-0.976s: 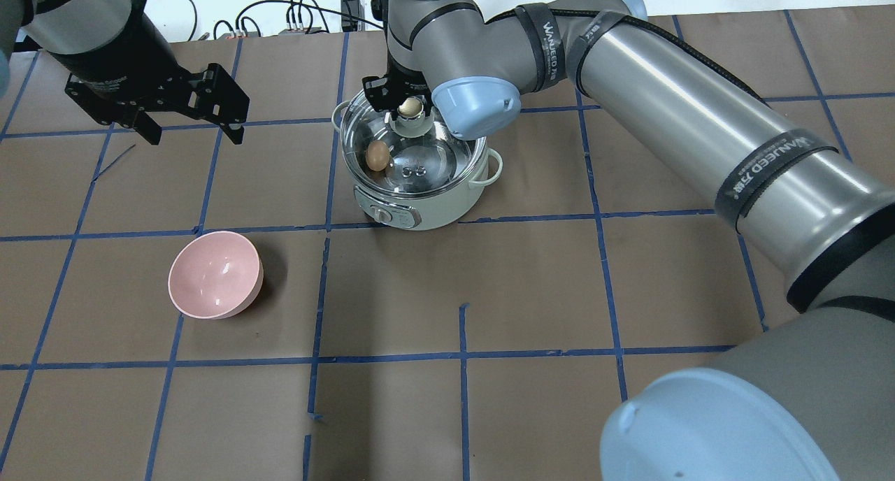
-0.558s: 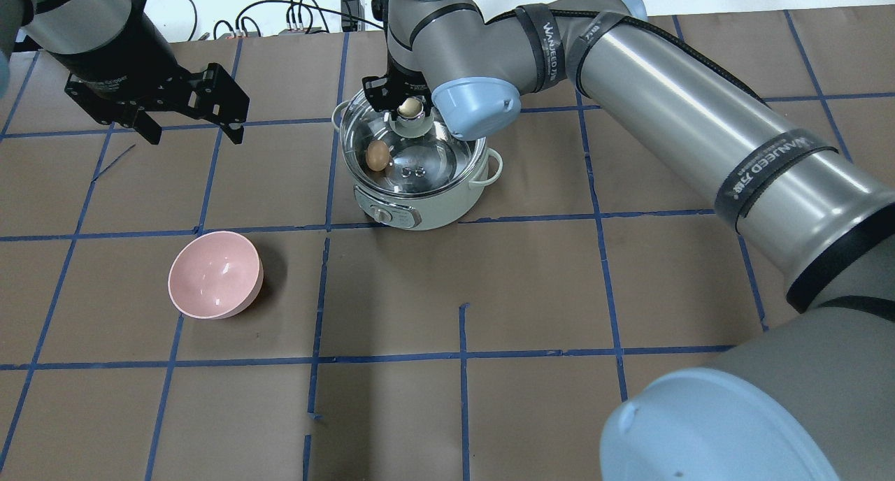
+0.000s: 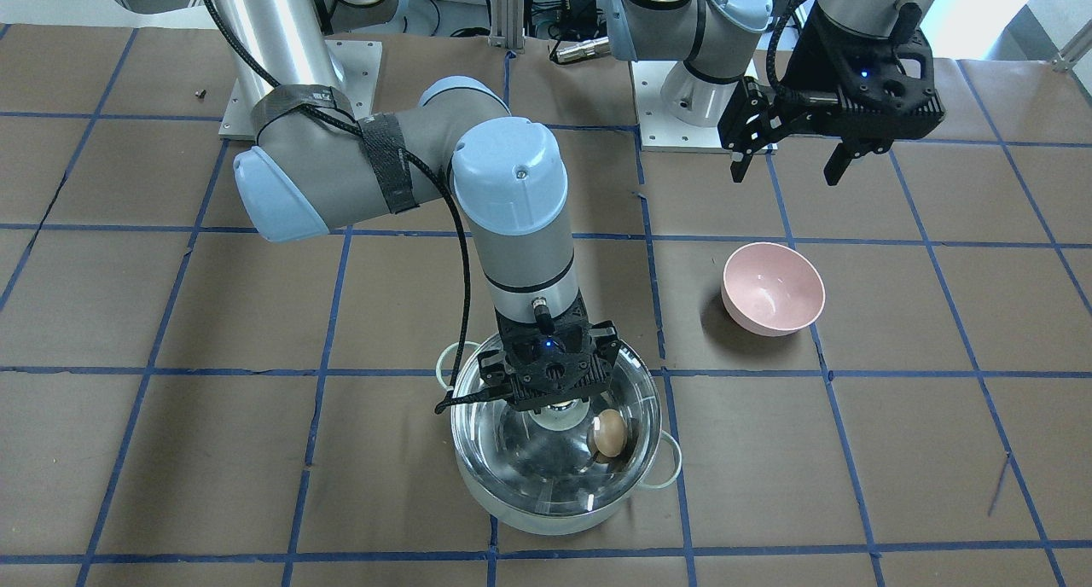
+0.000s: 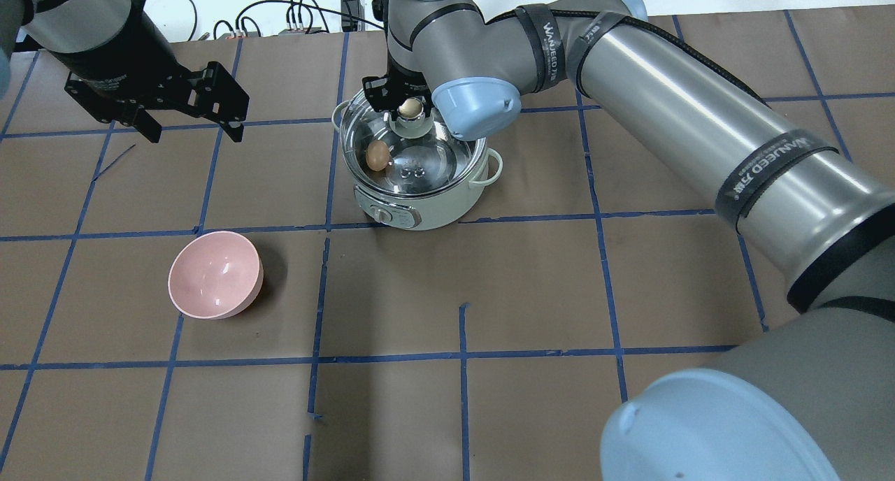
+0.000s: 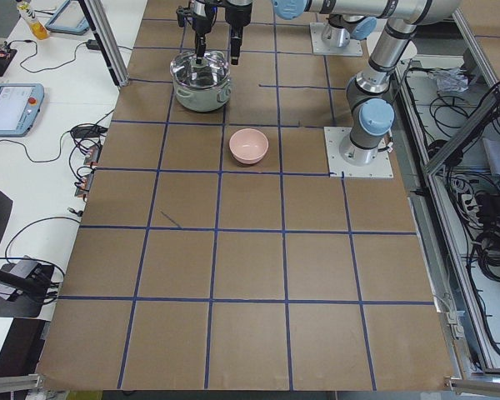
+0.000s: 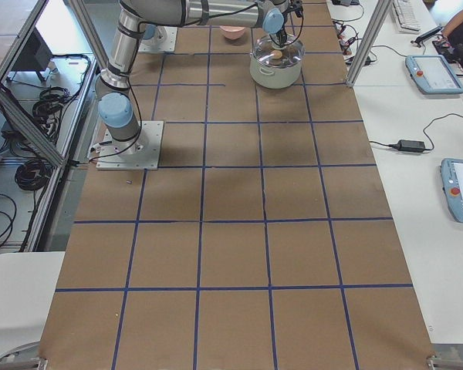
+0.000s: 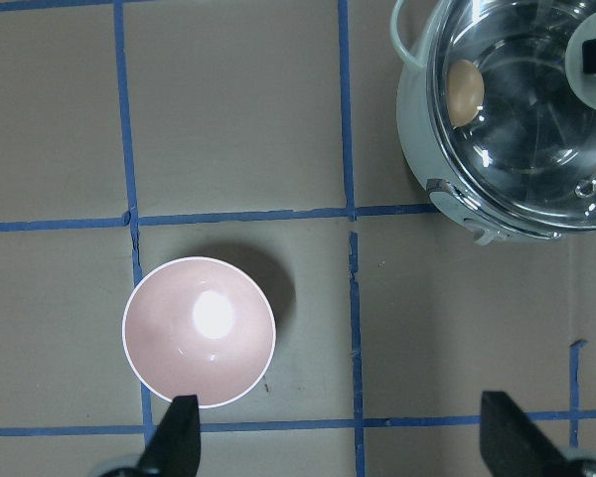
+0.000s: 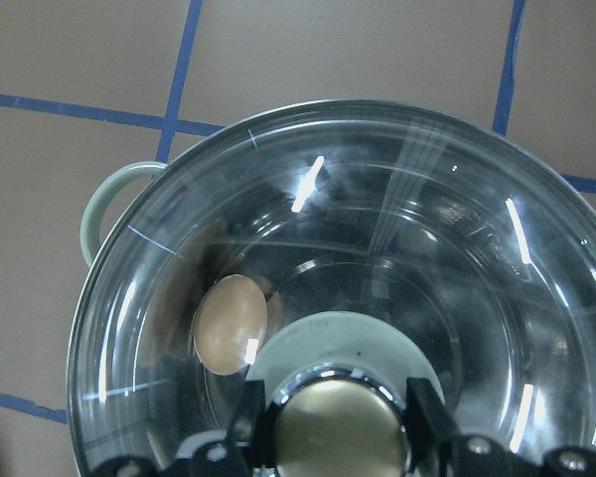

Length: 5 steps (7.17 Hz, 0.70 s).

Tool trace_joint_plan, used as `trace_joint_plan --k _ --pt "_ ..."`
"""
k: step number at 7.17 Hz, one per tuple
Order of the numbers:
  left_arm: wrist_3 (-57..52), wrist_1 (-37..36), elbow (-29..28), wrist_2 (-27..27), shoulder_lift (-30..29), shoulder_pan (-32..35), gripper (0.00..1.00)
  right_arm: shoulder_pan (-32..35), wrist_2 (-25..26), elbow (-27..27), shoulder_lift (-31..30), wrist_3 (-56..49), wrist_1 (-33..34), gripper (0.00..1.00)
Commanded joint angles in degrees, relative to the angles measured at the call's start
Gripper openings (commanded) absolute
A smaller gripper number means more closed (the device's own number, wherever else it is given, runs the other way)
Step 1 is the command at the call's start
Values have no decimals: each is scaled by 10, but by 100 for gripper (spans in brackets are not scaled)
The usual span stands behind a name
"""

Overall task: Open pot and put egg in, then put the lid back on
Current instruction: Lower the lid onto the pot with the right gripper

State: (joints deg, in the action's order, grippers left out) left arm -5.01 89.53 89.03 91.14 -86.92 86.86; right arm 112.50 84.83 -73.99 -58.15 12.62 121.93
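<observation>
The mint-green pot (image 4: 419, 212) stands at the far middle of the table. The glass lid (image 4: 426, 163) lies on its rim. The tan egg (image 4: 377, 156) lies inside the pot, seen through the glass, and also shows in the front view (image 3: 609, 434) and the right wrist view (image 8: 231, 324). My right gripper (image 4: 411, 107) is shut on the lid's gold-topped knob (image 8: 340, 427), with a finger on each side. My left gripper (image 4: 192, 133) is open and empty, high above the table to the left of the pot.
A pink bowl (image 4: 213, 275) sits empty to the near left of the pot, below my left gripper in the left wrist view (image 7: 199, 331). Brown paper with blue tape lines covers the table. Cables lie beyond the far edge.
The lid has not moved and still lies on the pot's rim, with my right gripper still on the knob. The left arm has not moved.
</observation>
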Motion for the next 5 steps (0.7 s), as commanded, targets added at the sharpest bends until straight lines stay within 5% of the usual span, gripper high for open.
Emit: trace_joint_plan --k 1,5 --pt "0 -1 0 0 0 0 100 0 0 0 0 5 0 91" --pt "1 -1 0 0 0 0 100 -2 -11 2 -42 5 -36 99"
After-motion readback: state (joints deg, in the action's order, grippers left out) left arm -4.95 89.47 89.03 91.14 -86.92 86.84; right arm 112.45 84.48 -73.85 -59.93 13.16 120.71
